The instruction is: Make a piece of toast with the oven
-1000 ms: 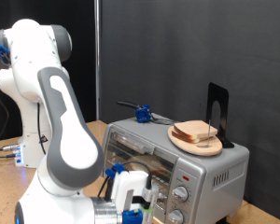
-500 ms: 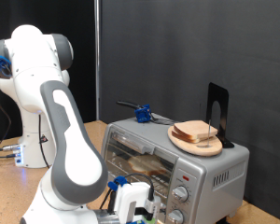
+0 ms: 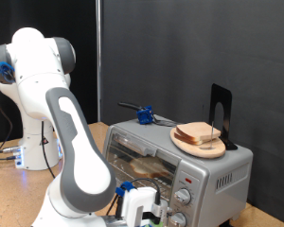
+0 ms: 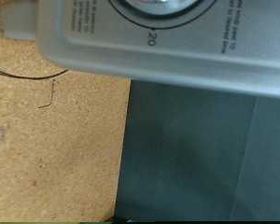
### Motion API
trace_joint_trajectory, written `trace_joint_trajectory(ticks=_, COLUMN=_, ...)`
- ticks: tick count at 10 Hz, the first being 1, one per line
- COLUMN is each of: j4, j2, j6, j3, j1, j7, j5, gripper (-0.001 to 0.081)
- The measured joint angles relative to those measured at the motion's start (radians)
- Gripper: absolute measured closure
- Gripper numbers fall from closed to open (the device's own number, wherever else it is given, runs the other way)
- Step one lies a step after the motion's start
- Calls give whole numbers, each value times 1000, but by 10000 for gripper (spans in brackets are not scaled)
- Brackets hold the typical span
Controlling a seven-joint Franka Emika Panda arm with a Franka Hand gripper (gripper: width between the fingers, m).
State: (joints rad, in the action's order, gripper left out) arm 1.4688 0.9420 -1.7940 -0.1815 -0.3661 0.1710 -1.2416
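You have the gripper (image 3: 142,210) low at the exterior view's bottom, hard up against the front of the oven (image 3: 180,156) by its knobs (image 3: 183,197), with your own arm (image 3: 71,142) filling the space on the exterior view's left, so there is little room to pass in front of the door. On top of the oven, the plate of stacked bread slices (image 3: 200,138), a black stand (image 3: 221,115) behind it and a blue-and-black object (image 3: 143,116) take up much of the roof, leaving only bare strips between them. In the wrist view the oven's silver corner (image 4: 168,47) sits close ahead, while the wooden desk (image 4: 56,149) and the dark surface beside it (image 4: 205,159) lie open, crossed only by a thin black wire (image 4: 28,77).
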Motion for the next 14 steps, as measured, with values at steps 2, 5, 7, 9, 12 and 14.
trace_joint_trajectory(ticks=2, j4=-3, j2=2, j6=-4, j3=-13, j1=12, j7=1, j5=-2, gripper=-3)
trace_joint_trajectory(ticks=5, j4=-1, j2=5, j6=-17, j3=-19, j1=31, j7=0, j5=-4, gripper=-3)
trace_joint_trajectory(ticks=7, j4=5, j2=5, j6=-22, j3=-19, j1=30, j7=0, j5=-7, gripper=-3)
trace_joint_trajectory(ticks=9, j4=19, j2=5, j6=-29, j3=-19, j1=34, j7=1, j5=-8, gripper=-3)
trace_joint_trajectory(ticks=12, j4=24, j2=6, j6=-42, j3=-20, j1=36, j7=4, j5=-16, gripper=-3)
trace_joint_trajectory(ticks=14, j4=23, j2=6, j6=-42, j3=-23, j1=37, j7=6, j5=-26, gripper=26)
